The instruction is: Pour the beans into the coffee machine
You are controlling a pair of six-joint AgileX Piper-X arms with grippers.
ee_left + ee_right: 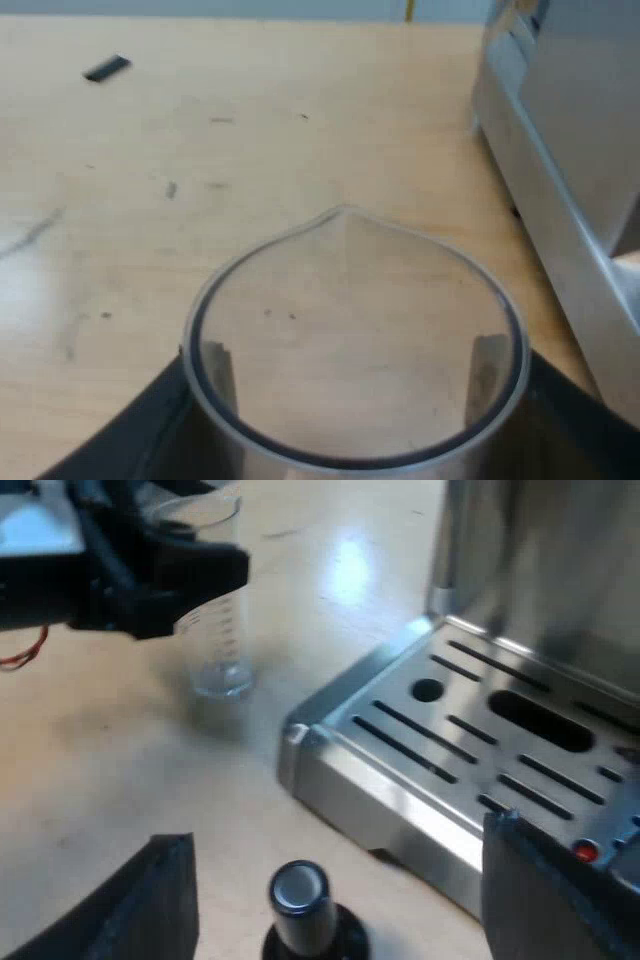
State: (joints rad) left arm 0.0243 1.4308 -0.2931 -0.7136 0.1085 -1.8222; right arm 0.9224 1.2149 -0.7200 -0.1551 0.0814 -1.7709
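My left gripper [350, 380] is shut on the clear measuring glass [350, 330], one black finger on each side of its wall. I look down through its open spouted rim to the wooden table and see no beans in it. From the right wrist, the measuring glass [215, 610] stands upright low over the table, beside the espresso machine [480, 740], with the left arm's black gripper [160, 575] around it. My right gripper [335, 855] is open, its fingers wide apart above a tamper with a black knob [300, 905] by the machine's drip tray.
The machine's steel side [560, 170] rises close beside the held glass. A small dark object [107, 68] lies far off on the wooden table [200, 150]. The slotted drip tray [520, 750] juts out near the right gripper.
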